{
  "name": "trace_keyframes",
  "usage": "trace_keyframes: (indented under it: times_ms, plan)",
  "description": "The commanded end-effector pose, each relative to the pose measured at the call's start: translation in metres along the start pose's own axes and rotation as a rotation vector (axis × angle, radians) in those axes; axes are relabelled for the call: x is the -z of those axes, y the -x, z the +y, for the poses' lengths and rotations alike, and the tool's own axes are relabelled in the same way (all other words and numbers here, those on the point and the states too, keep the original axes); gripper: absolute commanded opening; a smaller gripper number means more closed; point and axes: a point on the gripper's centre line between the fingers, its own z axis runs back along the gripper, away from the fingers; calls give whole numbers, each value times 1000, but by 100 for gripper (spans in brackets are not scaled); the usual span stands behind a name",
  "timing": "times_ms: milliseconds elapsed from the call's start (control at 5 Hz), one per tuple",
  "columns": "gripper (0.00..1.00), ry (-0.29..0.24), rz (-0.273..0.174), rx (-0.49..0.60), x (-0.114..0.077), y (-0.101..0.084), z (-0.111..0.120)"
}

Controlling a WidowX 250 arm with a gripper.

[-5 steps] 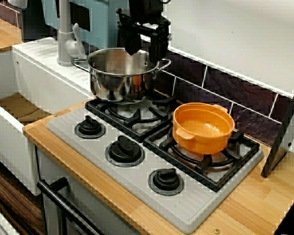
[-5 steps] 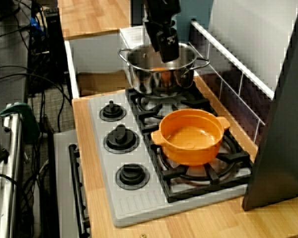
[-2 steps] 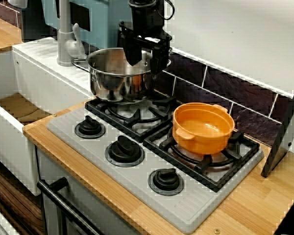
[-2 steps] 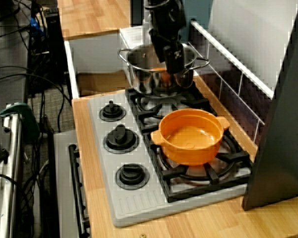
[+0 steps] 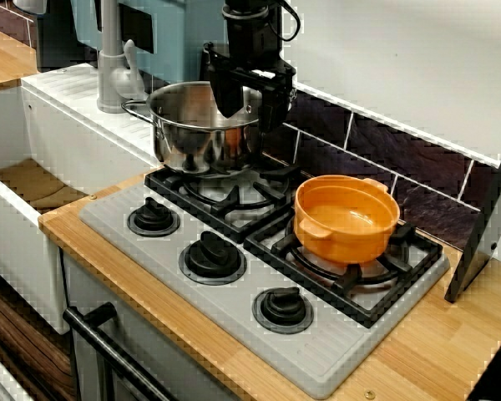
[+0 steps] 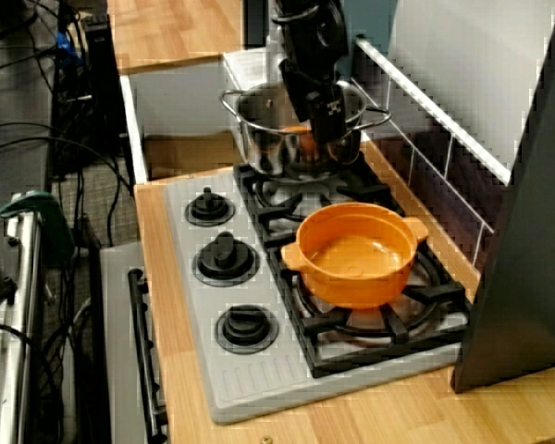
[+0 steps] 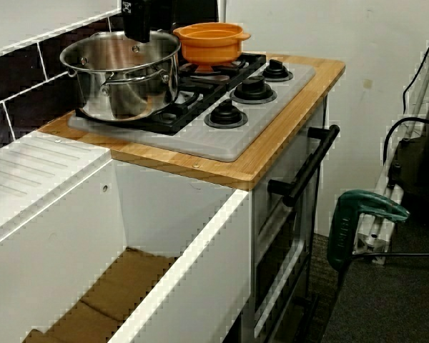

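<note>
Looking at the stove from its front, the gripper (image 5: 249,107) hangs at the right side of the steel pot (image 5: 196,134), which stands on the back left burner. Its two black fingers are apart. One reaches down inside the pot's rim and the other sits outside it by the pot's right handle. Whether either finger touches the metal cannot be told. An orange pot (image 5: 346,219) stands on the neighbouring burner, well apart from the gripper. Three black knobs (image 5: 210,255) line the grey stove top (image 5: 234,322), which is set in a wooden counter (image 5: 434,351). A grey faucet (image 5: 110,58) rises behind the steel pot, beside a white sink (image 5: 8,225).

In the view from the counter's right end, the gripper (image 6: 326,125) points down over the near wall of the steel pot (image 6: 264,143). Its gap is not shown from this angle. An orange patch shows inside the pot, and it is unclear whether that is an object or a reflection. The orange pot (image 6: 356,259) sits in the foreground.

In the view from the sink side, only the lower part of the gripper (image 7: 146,28) shows at the top edge, above the far rim of the steel pot (image 7: 121,78). The orange pot (image 7: 211,43) stands behind it. A black oven handle (image 7: 304,171) runs below the counter (image 7: 272,143).
</note>
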Motion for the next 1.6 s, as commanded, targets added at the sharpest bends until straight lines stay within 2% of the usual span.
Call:
trace_keyframes:
  times_ms: [0, 800, 1400]
  plan:
    - [100, -15, -31, -1, -2, 4, 0]
    - [100, 8, -31, 8, -4, 10, -23]
    - [100, 8, -9, 52, -1, 23, -37]
